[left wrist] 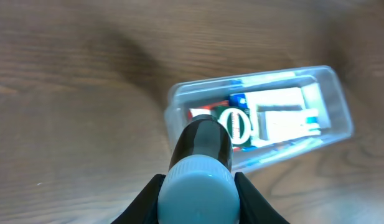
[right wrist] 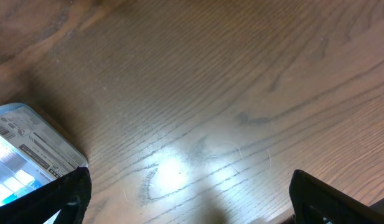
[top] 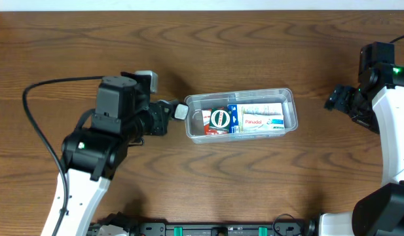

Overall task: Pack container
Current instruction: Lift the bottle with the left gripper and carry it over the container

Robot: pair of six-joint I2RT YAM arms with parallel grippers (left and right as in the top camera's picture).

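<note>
container just beside left hand with bottle — right hand well apart

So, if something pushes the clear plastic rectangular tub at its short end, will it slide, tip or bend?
The clear plastic rectangular tub is shallow and long, with printed cardboard boxes lying flat inside, so it would probably slide, not tip. The smooth wooden table should offer little grip. Its thin see-through wall may flex a bit.

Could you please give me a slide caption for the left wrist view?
Left gripper shut on a pale-capped dark bottle by one end of the clear container holding printed boxes.
</note>
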